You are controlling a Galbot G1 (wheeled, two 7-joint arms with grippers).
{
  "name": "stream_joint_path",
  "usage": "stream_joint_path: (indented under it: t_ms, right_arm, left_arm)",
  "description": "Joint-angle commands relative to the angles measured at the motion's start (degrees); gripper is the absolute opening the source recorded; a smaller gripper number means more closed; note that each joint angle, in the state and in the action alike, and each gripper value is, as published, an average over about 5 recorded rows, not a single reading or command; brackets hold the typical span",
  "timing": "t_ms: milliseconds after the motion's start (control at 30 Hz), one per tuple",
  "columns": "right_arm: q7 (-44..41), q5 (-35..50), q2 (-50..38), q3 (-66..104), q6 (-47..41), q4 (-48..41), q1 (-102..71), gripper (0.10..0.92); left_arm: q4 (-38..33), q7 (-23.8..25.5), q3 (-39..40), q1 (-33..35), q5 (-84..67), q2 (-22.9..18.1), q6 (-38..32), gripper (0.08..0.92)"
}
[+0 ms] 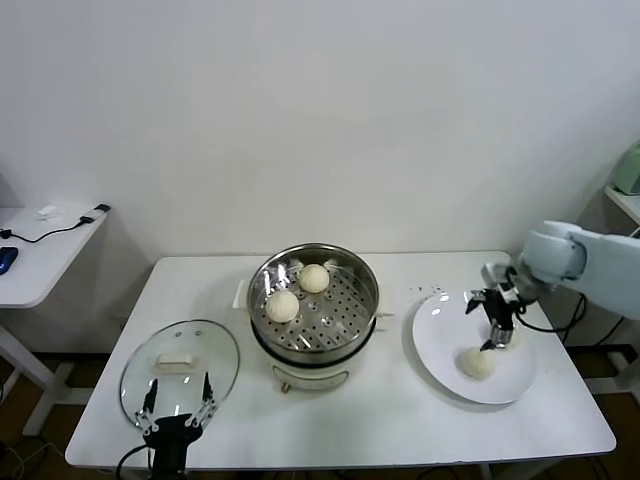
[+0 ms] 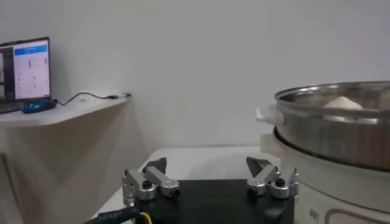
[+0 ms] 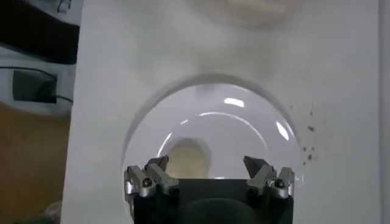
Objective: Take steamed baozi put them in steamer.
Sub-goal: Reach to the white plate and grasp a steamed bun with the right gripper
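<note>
The steamer (image 1: 313, 310) stands mid-table, and two baozi (image 1: 314, 278) (image 1: 282, 305) lie on its perforated tray. A white plate (image 1: 440, 330) to its right holds a baozi (image 1: 476, 363) and a second one (image 1: 512, 340) partly hidden by my right gripper (image 1: 497, 338). The right gripper hovers open well above the plate. In the right wrist view the gripper (image 3: 207, 163) is open, with a baozi (image 3: 187, 159) on the plate (image 3: 244, 134) below its jaws. My left gripper (image 1: 178, 410) is parked open at the table's front left (image 2: 207, 164).
A round glass lid (image 1: 215, 350) lies flat at the front left, just beyond the left gripper. A side table (image 1: 40, 250) with cables stands at the far left. Dark crumbs (image 1: 432, 291) dot the table behind the plate. The steamer wall (image 2: 335, 128) is close beside the left gripper.
</note>
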Motion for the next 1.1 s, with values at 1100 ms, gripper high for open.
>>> stream_joint_path:
  t_ms: [1100]
  right_arm:
    - [-1.9, -7.3, 0.8, 10.8, 2.1, -4.7, -9.2, 0.582]
  left_arm:
    - [1.2, 0.1, -0.6, -1.1, -0.4, 0.1, 0.9, 0.823]
